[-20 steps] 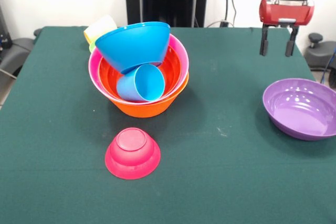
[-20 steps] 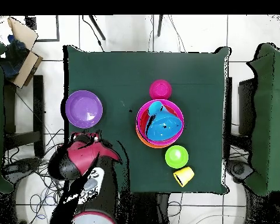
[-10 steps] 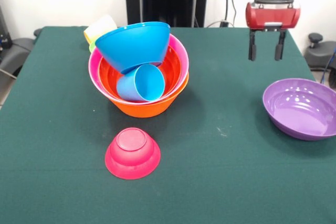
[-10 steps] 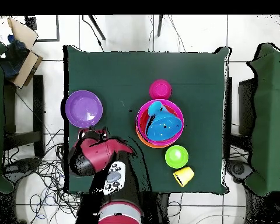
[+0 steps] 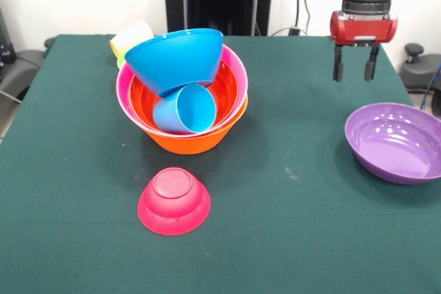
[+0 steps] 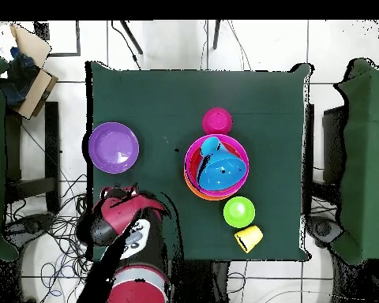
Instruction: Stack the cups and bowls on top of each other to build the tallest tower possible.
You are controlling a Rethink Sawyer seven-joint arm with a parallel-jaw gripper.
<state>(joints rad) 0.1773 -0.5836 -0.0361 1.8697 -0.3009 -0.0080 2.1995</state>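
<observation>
Gripper (image 5: 353, 72) is hanging open and empty just behind the purple bowl (image 5: 395, 141), so I'd drop onto its near rim and pinch the wall firmly before hauling it over to the tower (image 5: 182, 94) mid-table.

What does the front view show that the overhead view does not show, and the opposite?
Only the front view shows the gripper with its two dark fingers hanging open and empty above the table, and the light blue cup lying on its side under the tilted blue bowl.

Only the overhead view shows the whole green bowl and the yellow cup lying beside it.

Both show the tower, the upside-down magenta bowl and the purple bowl standing apart.
</observation>
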